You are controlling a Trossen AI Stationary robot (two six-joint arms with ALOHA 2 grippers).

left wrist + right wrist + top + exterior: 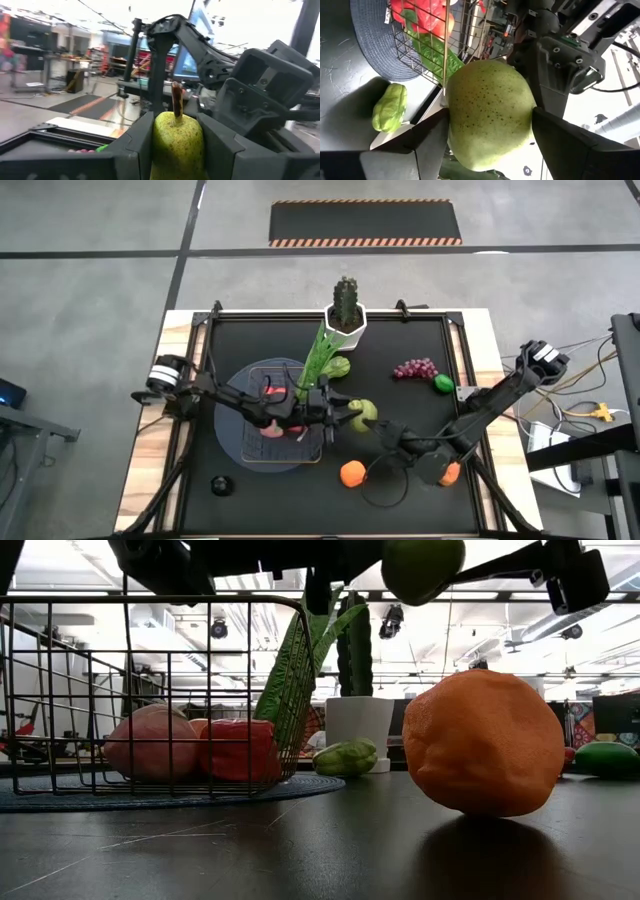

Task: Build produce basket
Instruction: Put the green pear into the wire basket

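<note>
Left claw point(350, 412) sits mid-frame in the high view, just right of the basket point(255, 366), pinching a pear point(367, 412). Right claw point(385, 430) meets it from the lower right, at the same pear. Looks like a hand-off above the desk! Red produce already lies in the basket, and a stalk point(320, 355) leans out of its upper right corner. Outside it: an orange point(352, 473) at lower centre, a second orange point(450, 473) under the right arm, grapes point(415, 367) at upper right and a green piece point(443, 383) beside them.

Low view now: an apple point(150, 740) and a pepper point(235, 750) rest behind the basket's wires point(100, 610) on the left. The big orange point(485, 740) sits on the desk at right. The pear point(422, 565) hangs at the top edge, well clear of the desk.

Left wrist view: the pear point(177, 142) stands stem-up, clamped between both dark fingers of the left claw point(177, 152).

Right wrist view: the pear point(490, 112) fills the right claw point(490, 125); whether that claw grips or has let go, I cannot tell. The basket point(445, 40) lies just beyond, pepper point(420, 12) inside.

My read: well begun, far from done. The pear goes in next, then both oranges, the grapes and the green pieces.
</note>
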